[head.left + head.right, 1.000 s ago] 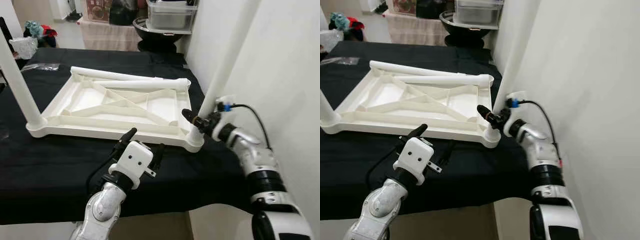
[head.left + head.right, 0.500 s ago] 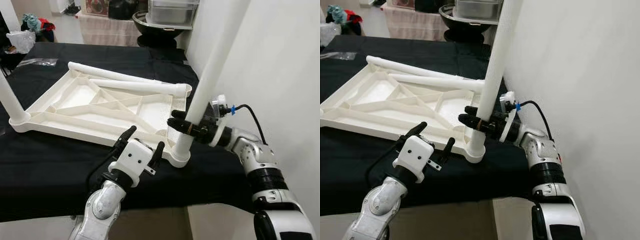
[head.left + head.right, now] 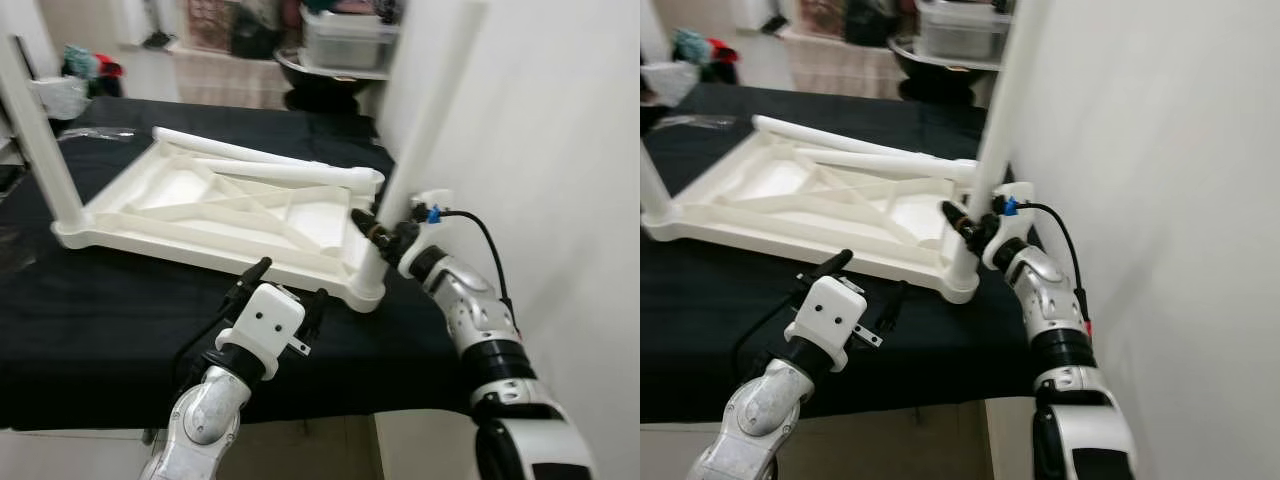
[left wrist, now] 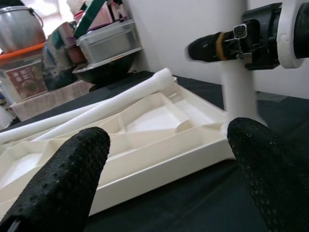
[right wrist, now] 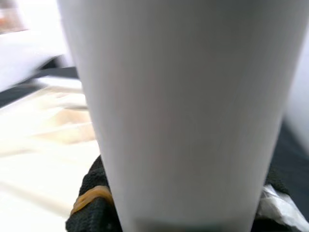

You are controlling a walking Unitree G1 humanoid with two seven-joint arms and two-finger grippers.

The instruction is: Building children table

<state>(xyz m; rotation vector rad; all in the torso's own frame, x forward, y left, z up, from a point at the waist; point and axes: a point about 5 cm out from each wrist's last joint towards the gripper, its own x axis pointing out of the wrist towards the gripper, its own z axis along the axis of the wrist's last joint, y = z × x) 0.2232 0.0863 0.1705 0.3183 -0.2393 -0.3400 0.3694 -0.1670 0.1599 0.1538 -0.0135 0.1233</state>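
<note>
Fingers of the right gripper [image 3: 383, 232] clamp the upright leg [image 3: 415, 158] in the tabletop [image 3: 215, 215] corner socket, so turn the leg; left gripper [image 3: 285, 290] hovers open nearby.

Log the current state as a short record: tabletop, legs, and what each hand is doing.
tabletop: white ribbed tabletop lying underside up on the black cloth
fitted legs: one upright at the near right corner, one upright at the left corner
loose legs: two white legs lying across the far edge of the tabletop
right hand: right hand closed around the near right leg, low on it
left hand: left hand open, above the cloth in front of the tabletop, holding nothing
background: storage boxes behind the table
</note>
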